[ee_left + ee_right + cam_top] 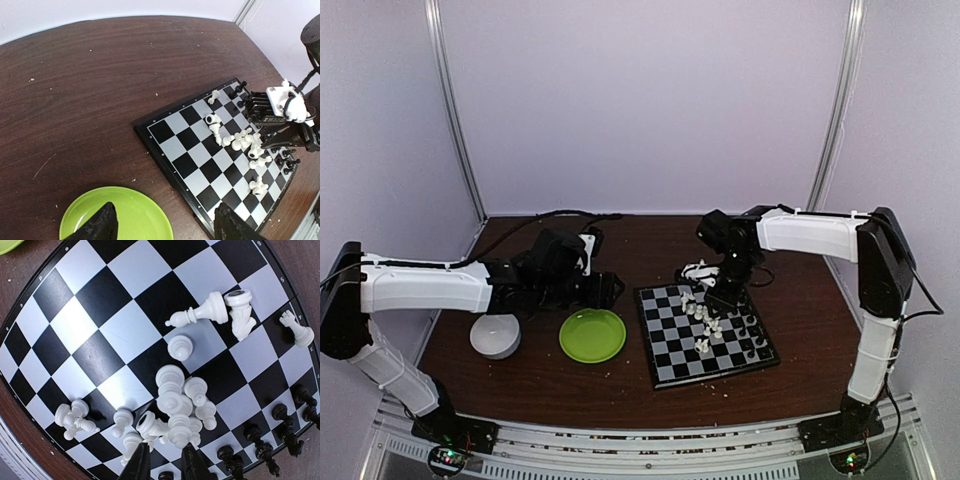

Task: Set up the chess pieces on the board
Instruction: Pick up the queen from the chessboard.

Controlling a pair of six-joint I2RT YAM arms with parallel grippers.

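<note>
**White pieces heaped mid-board, black ones lined up at the edge**

The board (665,355) lies on the counter (540,375), just right of the green plate (592,335). White pieces (170,400) sit jumbled near its middle, several toppled. Black pieces (279,414) stand along its right edge. The right pincer (165,462) hangs over the white heap with its fingers narrowly apart; I cannot tell whether they pinch a piece. The left pincer (164,217) is spread wide and empty near the plate.

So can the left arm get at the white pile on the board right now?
Probably not cleanly: the right gripper hangs directly over the white pile, while the left gripper sits open above the green plate beside the board.
</note>
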